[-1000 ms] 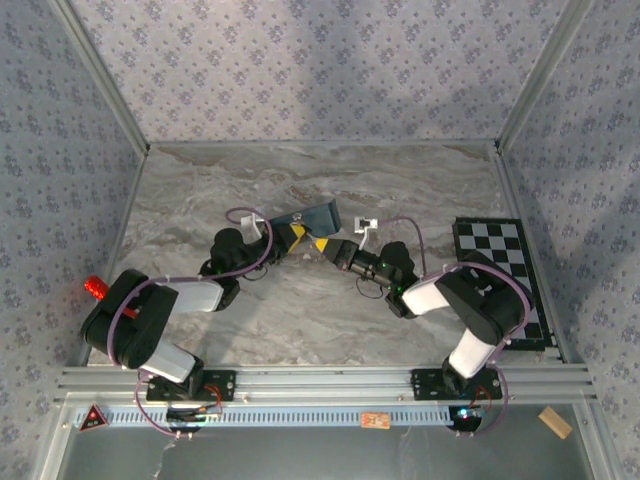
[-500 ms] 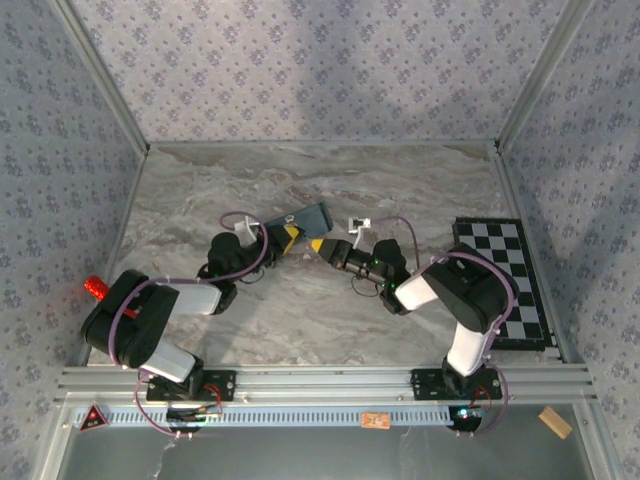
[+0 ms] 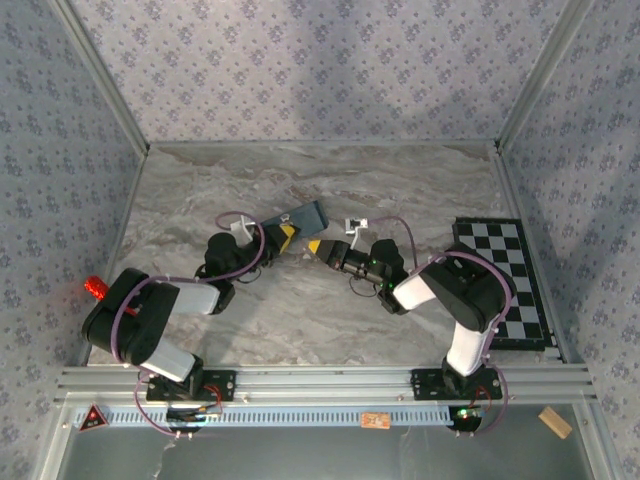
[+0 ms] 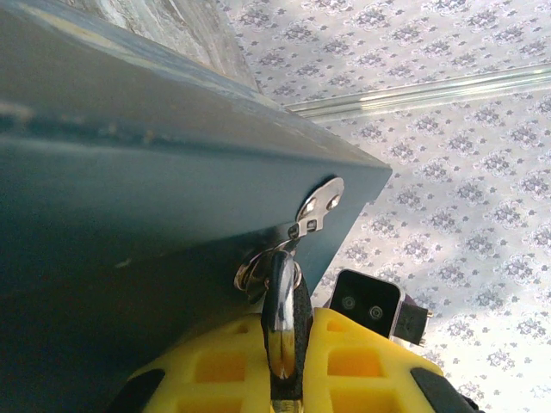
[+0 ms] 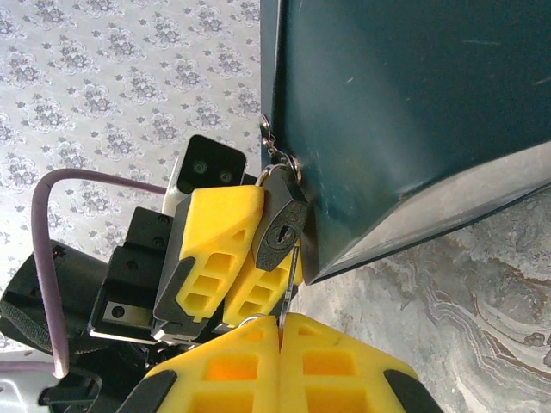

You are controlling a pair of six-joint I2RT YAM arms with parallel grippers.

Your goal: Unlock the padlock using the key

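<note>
Robot test booth: aluminium frame [image 3: 320,378], patterned walls [image 3: 320,70], marble-look tabletop [image 3: 420,185].

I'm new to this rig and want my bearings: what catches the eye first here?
Mid-table, a small black padlock hangs at the corner of a dark blue box. The left pincer grips the padlock, while the right pincer, shut on a thin key, holds it close to the keyhole.

Black padlock [image 5: 281,225] by box [image 5: 413,112], key [image 5: 288,291] alongside

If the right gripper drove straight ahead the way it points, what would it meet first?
Likely the padlock, its keyhole end facing the key in the right gripper; the left gripper holds it.
</note>
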